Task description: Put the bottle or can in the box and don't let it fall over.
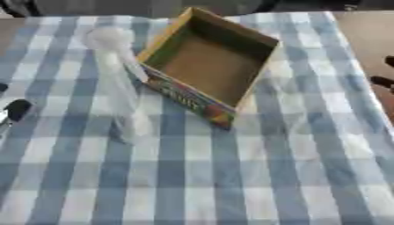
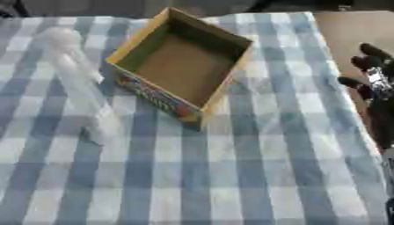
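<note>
Your left hand (image 1: pixel 15 112) at the left edge: finger state can't tell. Clear bottle (image 1: pixel 115 83) stands upright just right of it, left of the empty box (image 1: pixel 212 66). Right hand (image 2: pixel 377 88) open, farther off.

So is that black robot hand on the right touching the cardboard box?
Apart. The right eye view shows the right hand at the table edge, with checked cloth between it and the box.

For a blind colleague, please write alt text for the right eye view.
An open, empty cardboard box sits on a blue-and-white checked tablecloth, with a clear plastic bottle standing just left of it. A black robot hand rests open at the right edge, touching neither.
</note>
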You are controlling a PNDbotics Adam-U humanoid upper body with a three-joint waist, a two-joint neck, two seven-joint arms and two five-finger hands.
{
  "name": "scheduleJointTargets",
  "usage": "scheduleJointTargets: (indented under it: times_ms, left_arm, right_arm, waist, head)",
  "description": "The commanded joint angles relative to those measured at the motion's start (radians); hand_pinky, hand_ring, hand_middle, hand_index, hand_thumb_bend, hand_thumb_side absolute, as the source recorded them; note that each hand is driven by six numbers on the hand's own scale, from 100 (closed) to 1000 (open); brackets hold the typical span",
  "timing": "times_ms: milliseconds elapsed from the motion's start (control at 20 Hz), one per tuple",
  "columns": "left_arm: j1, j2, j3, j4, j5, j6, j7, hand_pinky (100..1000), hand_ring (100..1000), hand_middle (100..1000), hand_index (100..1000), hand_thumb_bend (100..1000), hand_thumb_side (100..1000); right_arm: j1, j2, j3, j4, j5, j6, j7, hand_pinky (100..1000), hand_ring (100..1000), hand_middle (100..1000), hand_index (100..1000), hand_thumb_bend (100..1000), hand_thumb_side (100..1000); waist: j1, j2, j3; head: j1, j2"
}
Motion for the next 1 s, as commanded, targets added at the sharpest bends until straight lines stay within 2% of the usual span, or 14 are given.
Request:
scheduleJointTargets:
  times_ms: [50, 400, 650, 1000]
  left_arm:
    - [-0.003, 0.030, 0.010, -0.014, 0.006, -0.003, 0.000, 1000, 633, 780, 936, 762, 242]
    - [-0.002, 0.033, 0.008, -0.014, 0.004, -0.006, -0.010, 1000, 636, 783, 937, 761, 245]
    - [-0.006, 0.044, -0.014, -0.009, 0.000, -0.006, -0.038, 1000, 640, 785, 940, 758, 252]
    - [-0.035, 0.068, -0.088, 0.004, 0.002, 0.002, -0.119, 1000, 643, 788, 941, 754, 254]
  right_arm:
    - [-0.007, -0.027, -0.002, -0.020, 0.003, -0.005, -0.001, 804, 1000, 1000, 900, 100, 603]
    - [-0.008, -0.026, -0.002, -0.019, 0.005, -0.005, -0.001, 803, 1000, 1000, 899, 100, 603]
    - [-0.009, -0.025, -0.001, -0.018, 0.006, -0.003, 0.000, 803, 1000, 1000, 899, 100, 606]
    - [-0.011, -0.023, 0.002, -0.018, 0.004, 0.000, 0.002, 803, 1000, 1000, 899, 100, 605]
  waist:
    - [-0.001, -0.017, 0.001]
    - [0.000, -0.014, 0.001]
    - [0.000, -0.012, -0.001]
    - [-0.001, -0.014, -0.006]
  head:
    - [0.003, -0.001]
    - [0.020, 0.026]
    - [0.023, 0.021]
    - [0.026, 0.008]
